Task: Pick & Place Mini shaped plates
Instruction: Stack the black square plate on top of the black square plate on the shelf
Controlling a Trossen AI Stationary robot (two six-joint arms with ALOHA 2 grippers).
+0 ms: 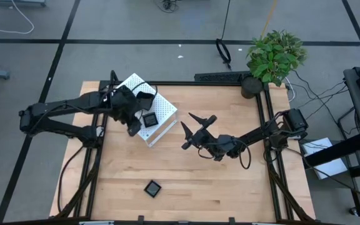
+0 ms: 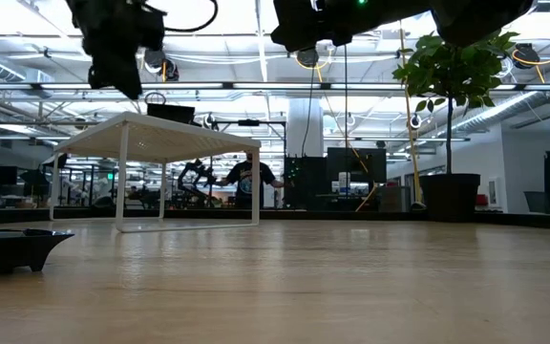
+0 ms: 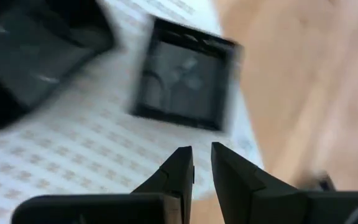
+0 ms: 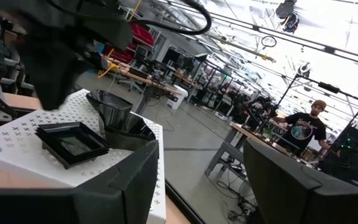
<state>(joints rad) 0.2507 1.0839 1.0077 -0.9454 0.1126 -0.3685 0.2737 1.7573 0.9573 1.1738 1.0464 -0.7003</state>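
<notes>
Pale wooden table in an open workshop; left gripper nearly closed, empty; right gripper spread.

In the high view the left arm covers part of the white box; the dark shapes under its wrist are too small to tell apart. In the left wrist view the square plate is smeared by blur, and a second dark shape is cut by the picture's edge. In the low view both arms are cropped at the top, but both hands show there in part, and a plate is cut by the left edge. In the right wrist view the right hand's fingers are cropped below, and a blurred arm hides part of the box.
</notes>
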